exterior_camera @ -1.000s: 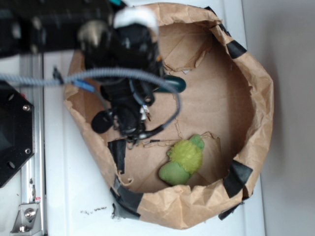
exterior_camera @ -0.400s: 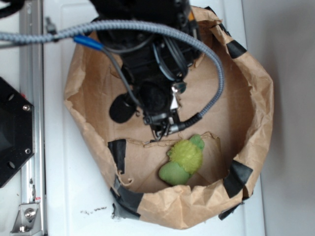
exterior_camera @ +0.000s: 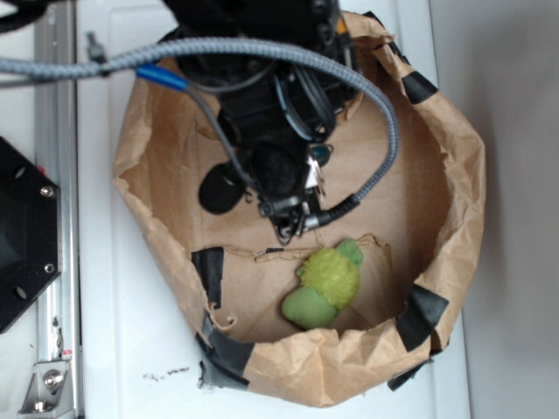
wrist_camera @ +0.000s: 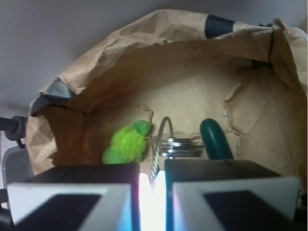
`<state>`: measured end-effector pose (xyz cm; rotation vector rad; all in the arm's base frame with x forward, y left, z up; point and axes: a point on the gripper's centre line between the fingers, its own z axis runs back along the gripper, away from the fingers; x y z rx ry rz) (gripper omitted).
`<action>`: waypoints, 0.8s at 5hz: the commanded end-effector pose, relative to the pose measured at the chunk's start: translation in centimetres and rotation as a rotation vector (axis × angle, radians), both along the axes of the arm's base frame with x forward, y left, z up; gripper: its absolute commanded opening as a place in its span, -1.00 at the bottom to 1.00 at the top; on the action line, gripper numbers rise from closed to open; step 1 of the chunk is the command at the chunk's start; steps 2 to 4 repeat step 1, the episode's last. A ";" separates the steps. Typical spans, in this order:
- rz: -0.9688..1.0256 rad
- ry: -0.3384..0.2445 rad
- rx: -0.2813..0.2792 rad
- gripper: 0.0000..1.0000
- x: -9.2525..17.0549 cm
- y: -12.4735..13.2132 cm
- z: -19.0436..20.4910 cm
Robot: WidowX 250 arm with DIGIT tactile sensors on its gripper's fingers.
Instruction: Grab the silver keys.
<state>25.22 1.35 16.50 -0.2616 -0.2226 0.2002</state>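
Observation:
The silver keys (wrist_camera: 180,144) show in the wrist view as a flat shiny stack on a wire ring, separate from a dark teal object on the bag floor. They stick out just beyond my gripper (wrist_camera: 153,171), whose jaws are nearly closed with the wire ring pinched in the narrow gap. In the exterior view the gripper (exterior_camera: 295,209) hangs over the middle of the brown paper bag (exterior_camera: 454,166). A glint of the keys (exterior_camera: 311,172) and a bit of the teal object (exterior_camera: 322,154) show beside it. The arm hides the rest.
A fuzzy green plush toy (exterior_camera: 325,284) lies on the bag floor just below the gripper, also seen in the wrist view (wrist_camera: 126,147). The bag walls are crumpled and patched with black tape (exterior_camera: 423,314). A grey cable (exterior_camera: 376,113) loops over the arm. A black mount (exterior_camera: 22,236) stands at the left.
The arm has risen a little over the bag, with the keys moving along at the jaws. The teal object, which lay exposed, is now mostly covered.

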 end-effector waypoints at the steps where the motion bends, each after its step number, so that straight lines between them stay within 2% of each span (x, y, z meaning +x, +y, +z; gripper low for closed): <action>1: -0.016 -0.029 0.063 -1.00 0.0 0.0 -0.2; 4: -0.016 -0.029 0.063 -1.00 0.0 0.0 -0.2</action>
